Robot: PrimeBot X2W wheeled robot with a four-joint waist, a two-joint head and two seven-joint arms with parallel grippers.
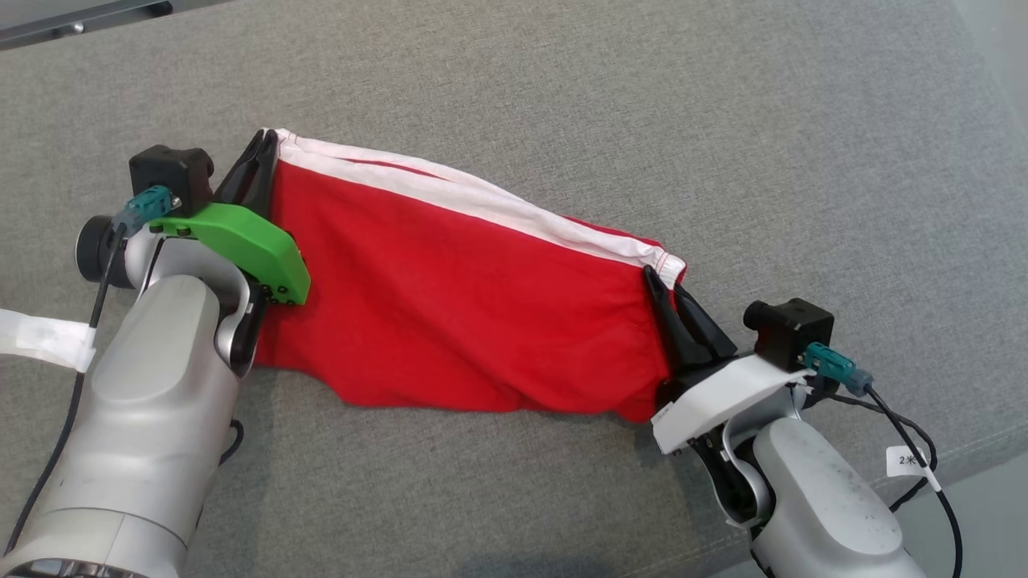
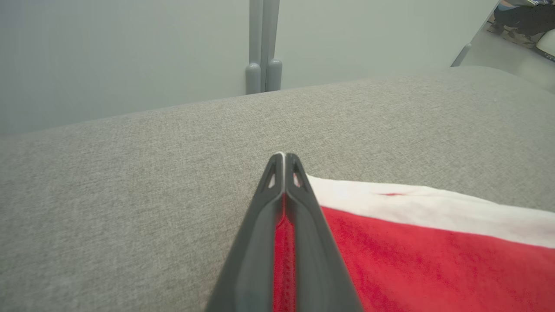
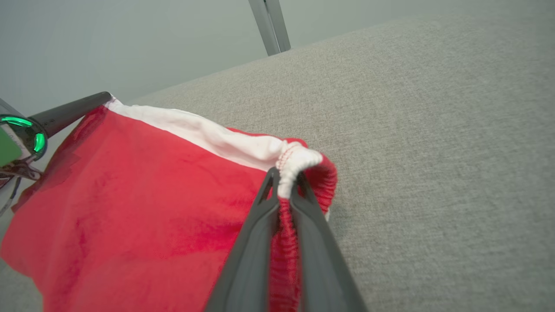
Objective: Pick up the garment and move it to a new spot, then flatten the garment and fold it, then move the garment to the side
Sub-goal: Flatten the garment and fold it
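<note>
The garment (image 1: 458, 297) is red cloth with a white side stripe, stretched between my two grippers over the grey cushion (image 1: 642, 96). My left gripper (image 1: 263, 146) is shut on the left corner of its striped edge. In the left wrist view red cloth shows between the closed fingers of that gripper (image 2: 284, 158), and the garment (image 2: 433, 251) spreads to the right. My right gripper (image 1: 654, 277) is shut on the right corner. The bunched white hem of the garment (image 3: 130, 195) sticks out past this gripper's tips (image 3: 286, 177). The lower hem sags and is wrinkled.
The cushion's front edge (image 1: 964, 466) runs past my right arm at the lower right, with pale floor beyond. A grey metal post (image 2: 262, 43) stands behind the cushion's far edge. Cables trail from both wrists.
</note>
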